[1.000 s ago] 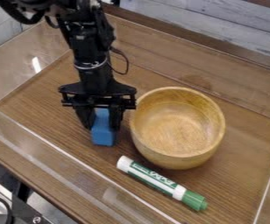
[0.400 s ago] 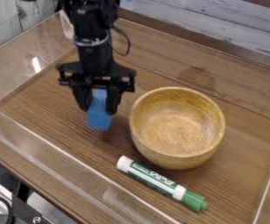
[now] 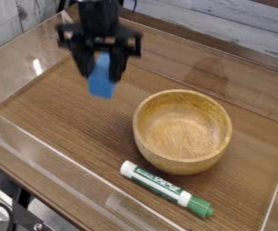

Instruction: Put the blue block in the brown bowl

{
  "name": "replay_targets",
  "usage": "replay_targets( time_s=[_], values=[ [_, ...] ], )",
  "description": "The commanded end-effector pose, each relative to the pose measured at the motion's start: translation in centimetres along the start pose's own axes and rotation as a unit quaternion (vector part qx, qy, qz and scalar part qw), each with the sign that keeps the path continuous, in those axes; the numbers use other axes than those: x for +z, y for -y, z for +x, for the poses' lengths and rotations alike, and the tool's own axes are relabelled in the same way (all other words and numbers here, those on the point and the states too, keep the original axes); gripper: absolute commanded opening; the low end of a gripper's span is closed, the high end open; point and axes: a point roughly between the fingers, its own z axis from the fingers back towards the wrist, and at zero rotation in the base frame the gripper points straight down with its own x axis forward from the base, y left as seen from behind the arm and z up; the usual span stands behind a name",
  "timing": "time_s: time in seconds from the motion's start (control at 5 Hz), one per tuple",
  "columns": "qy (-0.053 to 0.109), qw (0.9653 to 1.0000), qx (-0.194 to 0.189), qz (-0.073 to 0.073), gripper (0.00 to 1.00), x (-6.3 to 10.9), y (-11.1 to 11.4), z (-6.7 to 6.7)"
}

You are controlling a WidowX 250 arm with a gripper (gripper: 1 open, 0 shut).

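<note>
The blue block (image 3: 100, 80) hangs in the air, clear of the wooden table, clamped between the black fingers of my gripper (image 3: 102, 65), which points straight down. It is up and to the left of the brown bowl (image 3: 182, 131). That round wooden bowl sits at the centre right of the table with nothing inside it. The block's upper part is hidden between the fingers.
A white marker with a green cap (image 3: 166, 189) lies on the table in front of the bowl. Clear plastic walls (image 3: 57, 171) border the wooden table (image 3: 69, 126) on the near and left sides.
The gripper has risen from the table surface with the blue block held in it. The bowl and the marker have stayed put.
</note>
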Motion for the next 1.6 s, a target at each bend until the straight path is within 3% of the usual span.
replay_targets(
  time_s=[0.0,0.2,0.4,0.8,1.4],
  values=[
    [0.045,0.9984,-0.029,-0.015,0.0,4.1,1.4,1.3],
    [0.05,0.9961,-0.068,-0.024,0.0,4.7,2.5,1.7],
    [0.052,0.9945,-0.087,-0.026,0.0,3.8,2.4,2.8],
    [0.062,0.9917,-0.11,-0.024,0.0,2.7,1.2,4.3],
    [0.09,0.9869,-0.134,-0.015,0.0,1.4,-0.9,5.9]
  ],
)
